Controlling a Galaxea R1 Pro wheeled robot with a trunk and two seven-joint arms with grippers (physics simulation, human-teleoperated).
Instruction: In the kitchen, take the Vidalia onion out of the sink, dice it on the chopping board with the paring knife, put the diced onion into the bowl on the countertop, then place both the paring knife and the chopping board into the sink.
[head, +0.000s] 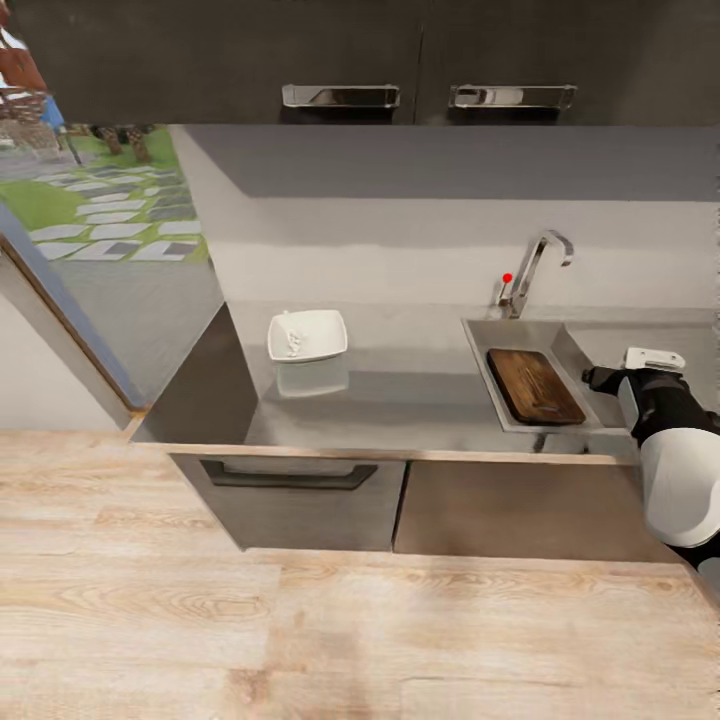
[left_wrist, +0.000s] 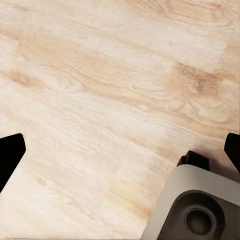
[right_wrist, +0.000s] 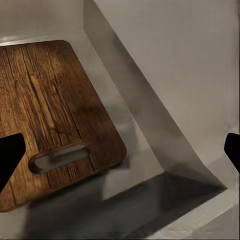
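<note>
Floor (head: 300, 640): pale wood planks lie nearest the head camera, in front of the dark cabinet fronts.
Chopping board (head: 534, 386): lies inside the sink (head: 478, 335), slot hole toward the robot.
Bowl (head: 307, 335): white, on the countertop (head: 400, 385) well left of the sink, with small white pieces inside.
Tap (head: 535, 262): curved chrome, red knob, behind the basin.
Right gripper (right_wrist: 120, 150): released, fingers spread wide, empty, over the sink's right wall beside the board.
Left gripper (left_wrist: 120, 150): fingers spread apart, empty, pointing down at the floor.
</note>
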